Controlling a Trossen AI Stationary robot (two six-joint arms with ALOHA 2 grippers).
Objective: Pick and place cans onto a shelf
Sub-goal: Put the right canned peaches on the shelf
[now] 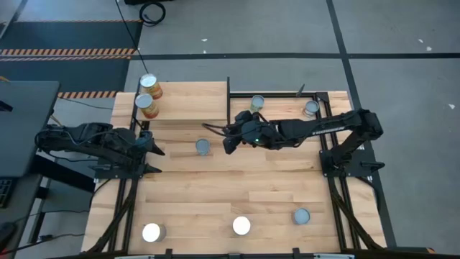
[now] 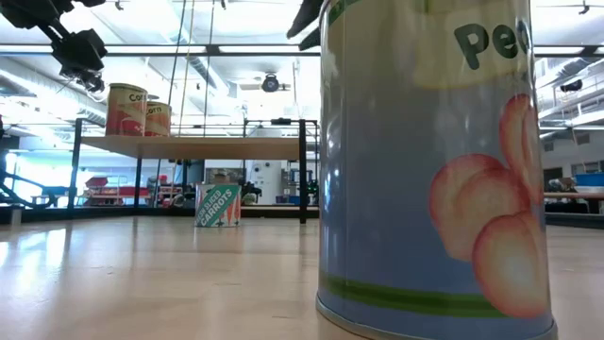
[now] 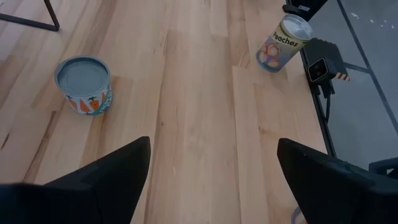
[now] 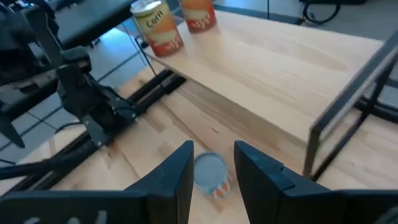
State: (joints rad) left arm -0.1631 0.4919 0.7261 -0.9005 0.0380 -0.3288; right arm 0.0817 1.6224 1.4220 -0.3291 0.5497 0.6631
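Left gripper (image 1: pixel 154 150) sitting at left table edge, fingers (image 3: pixel 112 180) spread wide, holding nothing — just hanging over bare wood. Two orange cans (image 1: pixel 149 96) standing on shelf (image 1: pixel 190 101) at its left end. Carrots can (image 1: pixel 203 147) standing on tabletop between both grippers. Right gripper (image 1: pixel 228 142) hovering just right of it, near shelf's corner — fingers (image 4: pixel 177 174) sitting at narrow gap, gripping nothing, carrots can showing between them below.
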